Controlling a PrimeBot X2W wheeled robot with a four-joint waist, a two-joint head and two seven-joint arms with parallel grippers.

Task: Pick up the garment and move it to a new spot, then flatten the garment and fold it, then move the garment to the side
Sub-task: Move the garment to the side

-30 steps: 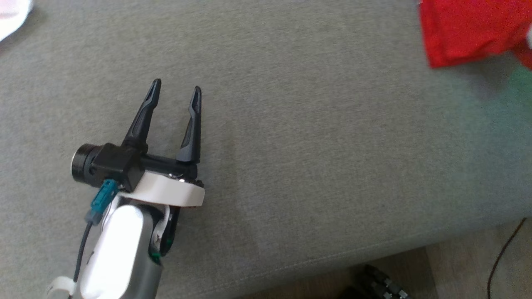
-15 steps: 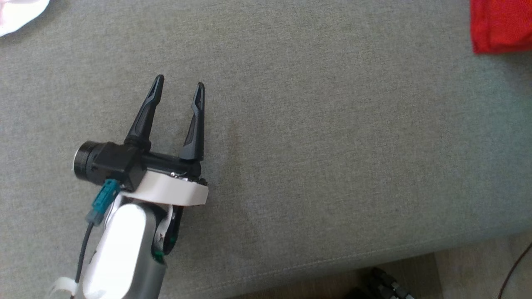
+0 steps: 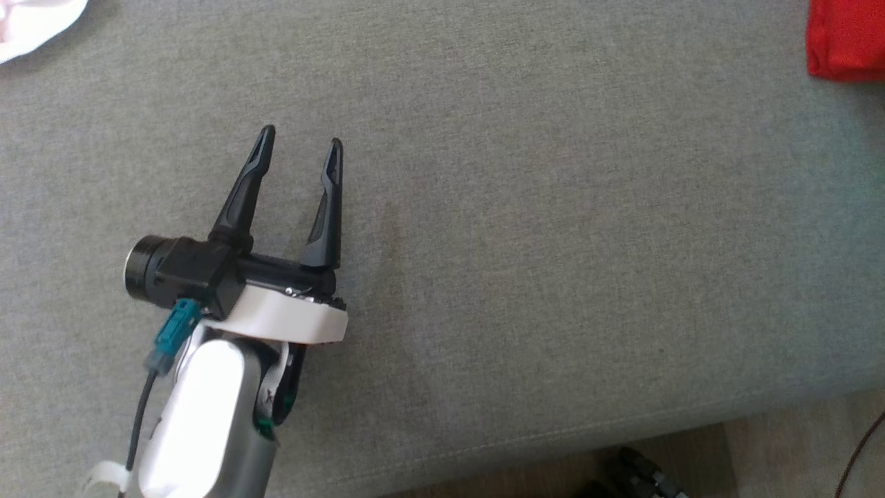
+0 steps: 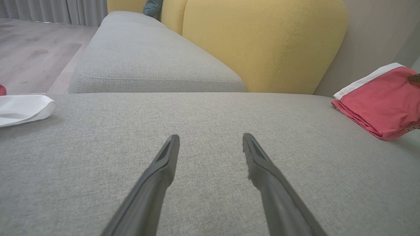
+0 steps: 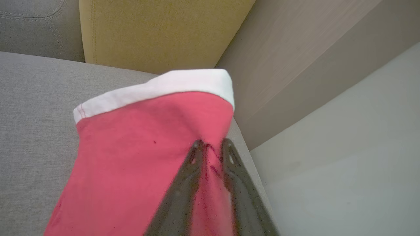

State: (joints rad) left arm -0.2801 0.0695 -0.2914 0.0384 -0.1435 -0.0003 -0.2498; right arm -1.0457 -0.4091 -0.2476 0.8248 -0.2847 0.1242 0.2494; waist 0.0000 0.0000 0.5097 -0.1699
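Step in hand, judged: moving folded red garment [image 3: 847, 38] aside. Garment resting at upper right of head frame, near edge of grey cushion [image 3: 518, 242]. Right gripper [image 5: 210, 143] releasing its fabric. Left gripper [image 3: 301, 135] hovering at lower left, fingers spread, empty. Next move calling for retreat without dragging fold.
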